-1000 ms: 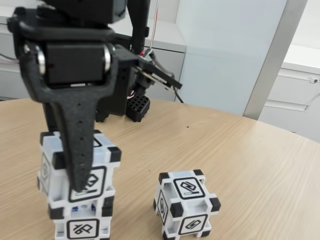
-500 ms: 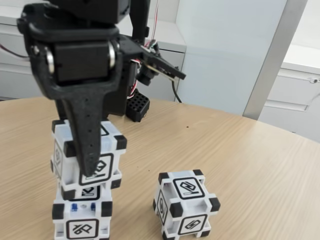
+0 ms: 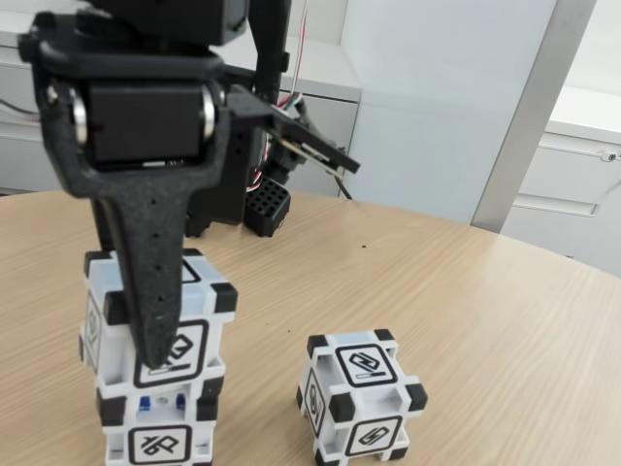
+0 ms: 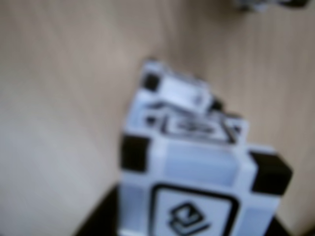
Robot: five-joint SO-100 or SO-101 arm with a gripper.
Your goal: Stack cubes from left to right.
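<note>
Two cubes are stacked at the lower left of the fixed view: the lower cube (image 3: 160, 442) stands on the table and the upper cube (image 3: 196, 342) sits on it, slightly offset. My black gripper (image 3: 136, 335) is shut on the upper cube, its front finger (image 3: 155, 291) lying across the cube's face and the rear finger hidden behind it. A third cube (image 3: 359, 398) stands alone to the right, apart from the stack. In the blurred wrist view the held cube (image 4: 189, 189) is close up, the lower cube (image 4: 177, 93) peeks out beyond it, and the third cube (image 4: 256, 4) shows at the top edge.
The round wooden table (image 3: 485, 320) has bare room to the right and behind the lone cube. The arm's black base and cables (image 3: 267, 204) stand at the back, behind the stack. White cabinets and a wall lie beyond the table edge.
Half a second ago the gripper held the upper cube raised and a little to the right. It has since come down and left, and the cube rests on the lower cube again.
</note>
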